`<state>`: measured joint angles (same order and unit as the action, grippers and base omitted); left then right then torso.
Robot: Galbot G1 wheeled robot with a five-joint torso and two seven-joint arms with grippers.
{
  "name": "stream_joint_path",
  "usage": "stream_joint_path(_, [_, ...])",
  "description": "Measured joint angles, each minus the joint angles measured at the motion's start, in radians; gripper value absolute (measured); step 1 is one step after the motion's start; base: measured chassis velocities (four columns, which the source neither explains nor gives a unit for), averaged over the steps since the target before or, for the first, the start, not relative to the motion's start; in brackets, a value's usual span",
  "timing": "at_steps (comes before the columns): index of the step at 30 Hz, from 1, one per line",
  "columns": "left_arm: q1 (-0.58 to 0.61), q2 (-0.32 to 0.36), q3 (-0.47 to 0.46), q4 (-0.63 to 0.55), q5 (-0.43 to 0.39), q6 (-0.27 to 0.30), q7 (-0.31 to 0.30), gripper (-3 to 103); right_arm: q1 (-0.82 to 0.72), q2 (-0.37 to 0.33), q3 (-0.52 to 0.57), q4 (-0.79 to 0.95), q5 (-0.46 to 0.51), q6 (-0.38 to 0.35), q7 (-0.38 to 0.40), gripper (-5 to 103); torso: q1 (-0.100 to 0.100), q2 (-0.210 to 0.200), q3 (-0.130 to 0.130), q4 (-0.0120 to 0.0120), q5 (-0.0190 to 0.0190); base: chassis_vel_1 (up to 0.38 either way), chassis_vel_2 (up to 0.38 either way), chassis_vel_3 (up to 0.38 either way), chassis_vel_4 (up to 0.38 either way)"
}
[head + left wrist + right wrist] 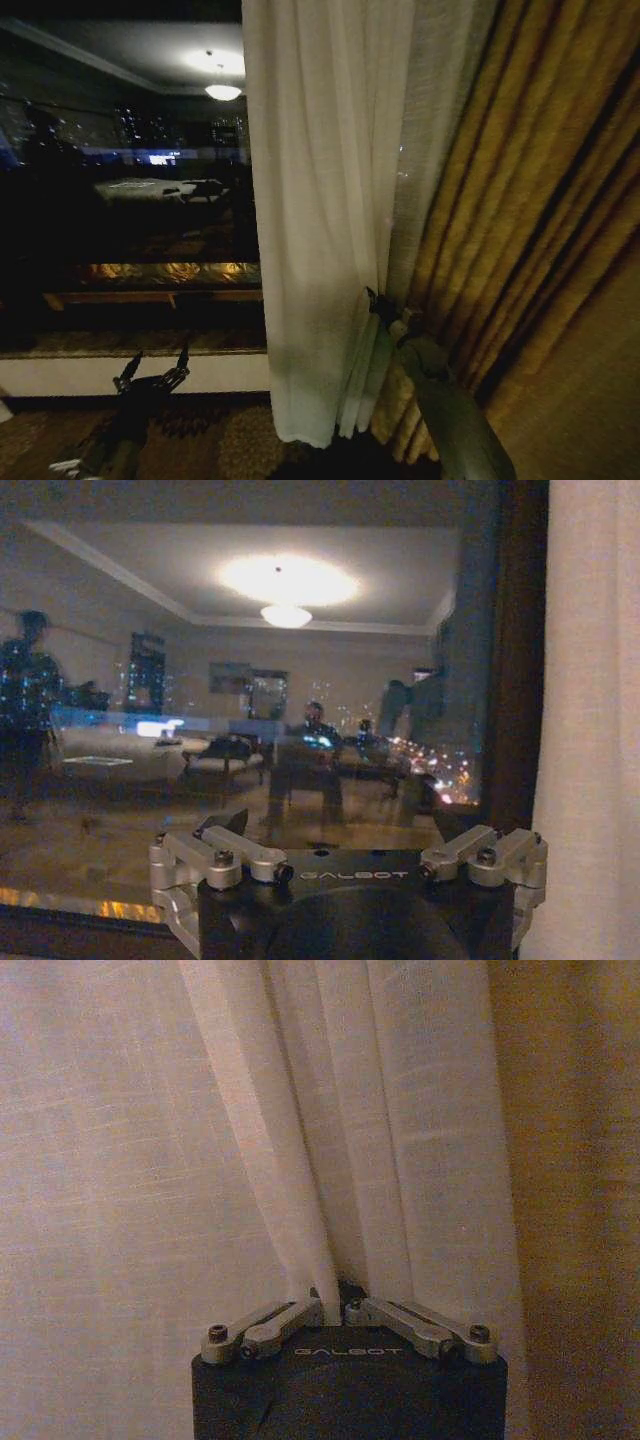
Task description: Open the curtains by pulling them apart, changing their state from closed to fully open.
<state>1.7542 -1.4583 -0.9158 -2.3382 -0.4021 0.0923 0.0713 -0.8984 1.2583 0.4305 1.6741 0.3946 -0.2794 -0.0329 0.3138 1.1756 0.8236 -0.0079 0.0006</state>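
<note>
- Head view: a sheer off-white curtain (325, 220) hangs in the middle of the scene, gathered into folds low down. To its left the window glass (130, 180) is bare and dark, reflecting a ceiling lamp and a lit room. To its right hangs a thick golden drape (540, 250).
- Head view: the right gripper (380, 305) reaches up from the lower right and is pinched onto the curtain's folds where they bunch together. Judging by the uncovered glass, the hold is there so the panel can be drawn sideways toward the drape.
- Head view: the left gripper (155, 375) sits low at the lower left, near the sill, well apart from the curtain. Its fingers look spread and hold nothing; this arm seems to be waiting.
- Left wrist view: the left gripper (345, 865) faces the bare window glass (250, 730), its fingers splayed wide and empty. The sheer curtain's edge (590, 730) hangs along one side, past a dark window frame (520, 650), not touched by this gripper.
- Right wrist view: the right gripper (335, 1310) has its fingers drawn together on a pinch of sheer curtain (330, 1140). Pleats fan away from that pinch, which suggests the fabric is being held taut. The golden drape (575, 1160) lies just beside the held folds.
- Judgement: this panel looks mostly drawn aside.
</note>
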Motion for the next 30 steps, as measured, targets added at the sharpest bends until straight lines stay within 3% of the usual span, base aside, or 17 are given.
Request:
stream_joint_path(8, [0.005,-0.001,-0.003,0.0,0.001,-0.007,0.0,100,0.002,-0.001,0.008,-0.009,-0.003,-0.001,0.013,0,0.0,0.0,0.0,0.0007,-0.0011,-0.038,-0.037,0.043,0.023])
stream_joint_path(25, [0.003,-0.009,0.005,0.0,0.007,-0.012,0.002,100,0.096,-0.071,0.207,-0.253,0.004,0.022,0.178,0,0.0,0.0,0.0,0.0002,-0.0004,0.012,0.014,-0.014,-0.008])
stream_joint_path(30, [0.006,-0.01,0.003,0.0,0.007,-0.015,0.002,100,0.074,-0.079,0.204,-0.223,0.004,0.026,0.174,-3,0.0,0.0,0.0,0.0,-0.0002,0.0,0.0,0.0,0.0])
